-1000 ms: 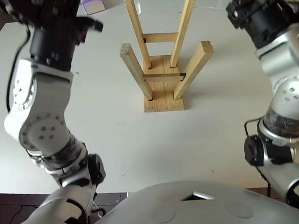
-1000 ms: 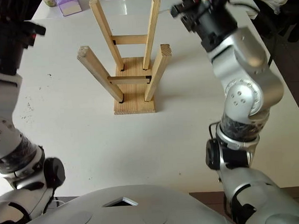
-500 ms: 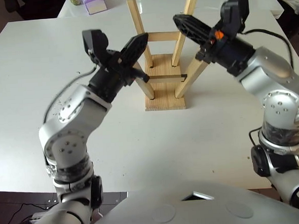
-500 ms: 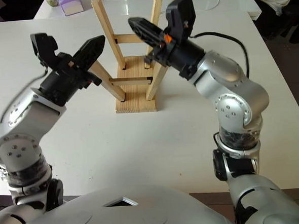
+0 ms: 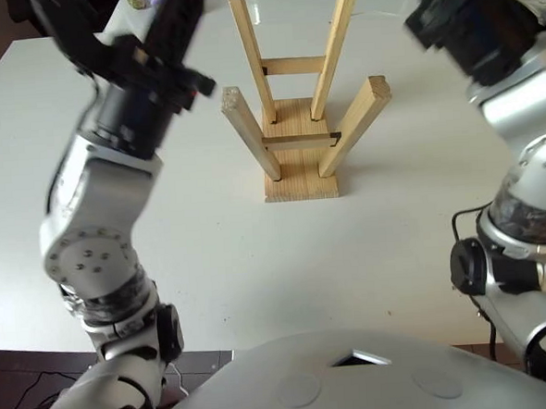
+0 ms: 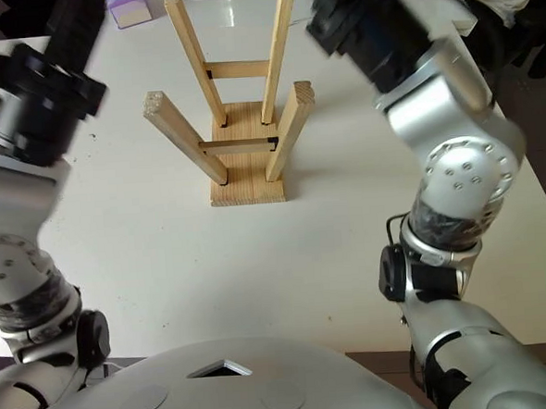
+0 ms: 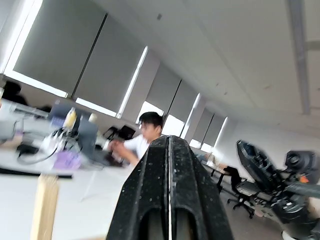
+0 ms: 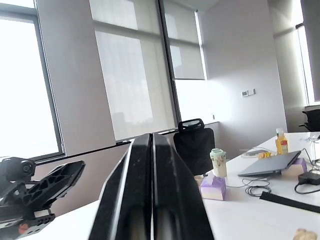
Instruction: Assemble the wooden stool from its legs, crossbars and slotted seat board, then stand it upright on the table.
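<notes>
The white office desk (image 5: 183,256) carries the stool (image 5: 296,120) upside down, resting on its seat board (image 5: 300,186) with legs (image 5: 250,136) pointing up, probably awaiting the flip. Both arms hang high above it, left claw (image 7: 169,142) and right claw (image 8: 151,138) pinched together, holding nothing.

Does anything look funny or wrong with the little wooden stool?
Yes. The stool is upside down: its seat board lies flat on the table and its four legs stick up. It looks put together, but is not yet standing upright. Nothing looks broken or spilled.
</notes>
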Robot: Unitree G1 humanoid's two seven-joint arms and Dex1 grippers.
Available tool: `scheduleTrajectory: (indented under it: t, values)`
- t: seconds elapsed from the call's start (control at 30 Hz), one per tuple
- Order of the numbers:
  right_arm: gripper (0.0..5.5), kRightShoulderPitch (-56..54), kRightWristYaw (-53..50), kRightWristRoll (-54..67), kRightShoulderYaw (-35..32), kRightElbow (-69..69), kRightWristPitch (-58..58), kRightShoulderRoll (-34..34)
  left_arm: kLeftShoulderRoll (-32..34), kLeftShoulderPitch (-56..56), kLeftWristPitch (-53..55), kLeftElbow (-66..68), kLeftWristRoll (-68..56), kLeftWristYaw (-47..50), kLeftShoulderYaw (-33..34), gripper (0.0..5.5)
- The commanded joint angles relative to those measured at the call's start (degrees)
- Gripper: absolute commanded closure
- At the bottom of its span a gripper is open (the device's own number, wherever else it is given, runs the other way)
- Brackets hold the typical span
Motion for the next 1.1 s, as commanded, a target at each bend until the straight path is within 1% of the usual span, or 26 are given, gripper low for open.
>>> scheduleTrajectory:
  t: [0.03, 0.1, 0.13, 0.23, 0.3, 0.33, 0.37, 0.4, 0.53, 0.67, 0.73, 0.8, 0.87, 0.93, 1.0, 1.1]
  values:
    - [5.5, -4.9, -1.7, 2.2, -2.1, 2.5, -0.2, -2.3, 7.2, -6.5, 0.5, 2.9, -5.6, 2.8, 4.0, 5.46]
    - [5.5, -1.9, 0.0, 1.3, 0.6, 1.6, 1.7, -3.7, 7.7, -5.5, 1.8, 4.5, -5.5, 3.1, 2.0, 5.46]
    - [5.5, 1.4, 1.4, -0.5, 4.0, 0.5, 2.5, -4.1, 6.8, -3.7, 2.6, 5.0, -5.0, 3.2, -0.1, 5.46]
    - [5.5, 13.1, 3.4, -7.8, 15.1, 0.3, 2.9, -3.8, 2.0, 2.5, 4.4, 7.9, 0.1, -0.5, -10.9, 5.46]
    - [5.5, 17.9, 4.7, -12.7, 20.1, 2.4, 1.3, -3.6, 0.8, 6.7, 4.3, 12.6, 8.0, -4.0, -17.5, 5.46]
    - [5.5, 18.9, 5.4, -14.2, 21.3, 3.3, 0.3, -3.2, 0.2, 8.8, 3.8, 14.7, 10.6, -5.4, -18.9, 5.46]
    - [5.5, 18.8, 5.9, -14.6, 21.3, 3.8, -0.4, -2.7, 0.1, 10.6, 3.1, 15.4, 12.8, -7.0, -19.7, 5.46]
    - [5.5, 17.9, 6.0, -13.5, 20.2, 3.8, -0.8, -1.8, -0.4, 11.4, 2.4, 14.8, 12.4, -7.7, -18.7, 5.46]
    - [5.5, 12.9, 4.5, -6.4, 12.7, 3.1, -1.6, 0.8, -0.2, 8.9, -0.2, 10.2, 7.9, -8.0, -12.3, 5.46]
    - [5.5, 5.6, 0.7, 1.9, 5.1, 3.8, -2.2, 1.4, 0.3, -0.4, -2.2, 7.4, -1.3, -3.3, -6.0, 5.46]
    - [5.5, 3.1, 0.2, 2.6, 4.1, 4.6, -2.1, 0.7, 0.7, -4.4, -2.1, 8.1, -3.3, -1.7, -4.9, 5.46]
    - [5.5, 2.2, 1.8, 0.4, 5.2, 5.8, -2.2, -0.3, 1.3, -6.8, -1.4, 10.0, -2.4, -2.1, -5.2, 5.46]
    - [5.5, 3.2, 3.7, -3.9, 8.1, 7.3, -2.5, -1.6, 2.1, -7.2, -0.1, 13.4, 2.5, -3.1, -7.8, 5.46]
    - [5.5, 6.5, 6.7, -8.3, 11.9, 8.4, -3.1, -2.4, 1.1, -5.4, 1.1, 16.9, 5.8, -4.4, -10.4, 5.46]
    - [5.5, 11.5, 10.1, -13.2, 16.5, 11.0, -4.7, -2.7, -0.3, -1.3, 1.8, 20.1, 9.8, -7.4, -14.2, 5.46]
    - [5.5, 15.7, 13.6, -17.8, 20.1, 13.4, -8.3, -1.3, -1.8, 3.9, 1.4, 23.1, 16.0, -10.5, -18.4, 5.46]
